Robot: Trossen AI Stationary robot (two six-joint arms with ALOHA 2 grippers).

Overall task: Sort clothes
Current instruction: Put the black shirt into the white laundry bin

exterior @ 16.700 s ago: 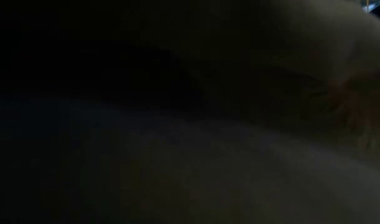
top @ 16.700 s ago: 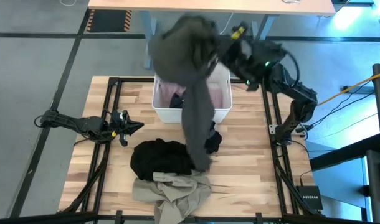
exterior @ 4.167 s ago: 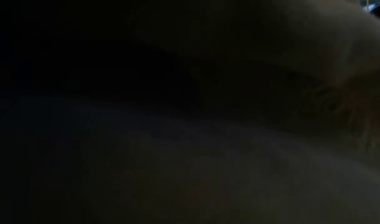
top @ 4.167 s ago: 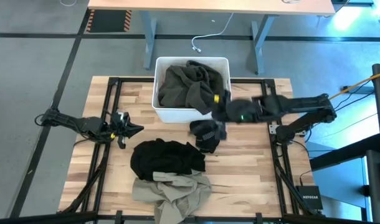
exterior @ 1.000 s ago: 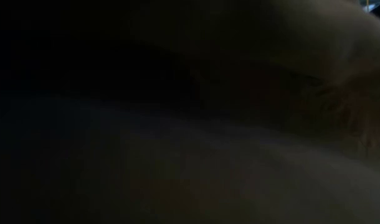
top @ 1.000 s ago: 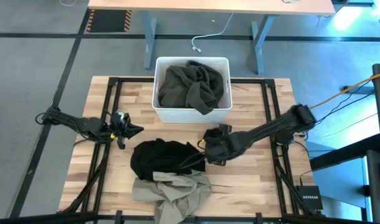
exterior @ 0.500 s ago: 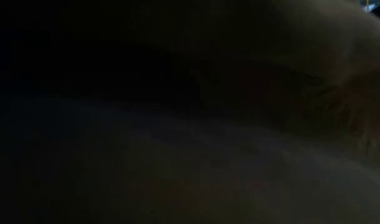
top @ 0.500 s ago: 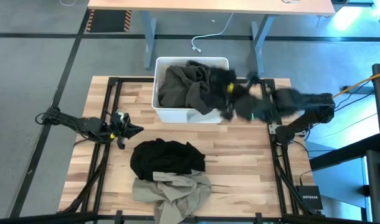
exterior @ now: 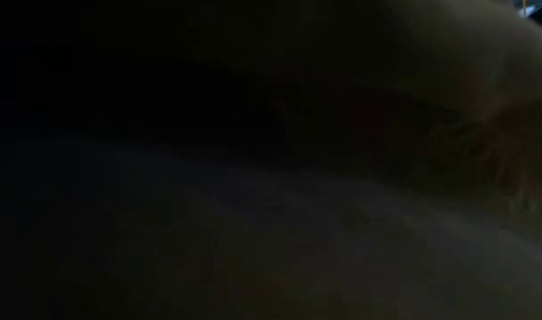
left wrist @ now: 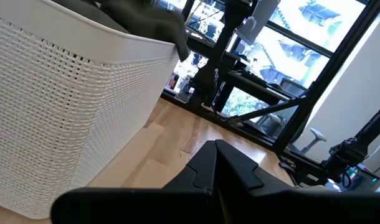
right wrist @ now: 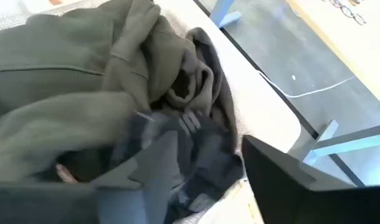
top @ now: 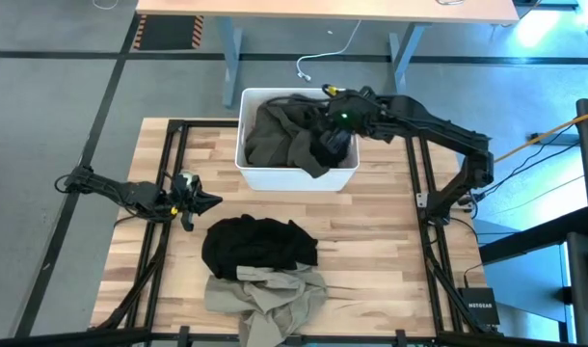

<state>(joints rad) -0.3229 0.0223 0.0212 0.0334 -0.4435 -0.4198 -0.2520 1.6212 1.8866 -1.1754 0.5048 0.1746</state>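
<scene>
My right gripper (top: pixel 334 133) sits upper middle of the high view, over the white bin (top: pixel 249 173), fingers spread with a small dark garment (top: pixel 330 145) loose between them. That piece lies on the crumpled dark olive hoodie (top: pixel 280 130) filling the bin, soft and full of folds. The bin wall is perforated plastic lattice (left wrist: pixel 65 112). Lower middle, a black garment (top: pixel 258 247) bunches beside a wrinkled khaki one (top: pixel 267 293) on the wood table (top: pixel 371 241). My left gripper (top: pixel 200 198) rests at left, fingers pressed together.

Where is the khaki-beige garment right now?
In the high view, the khaki-beige garment lies at the table's near edge, touching the black garment, opposite the white bin.
</scene>
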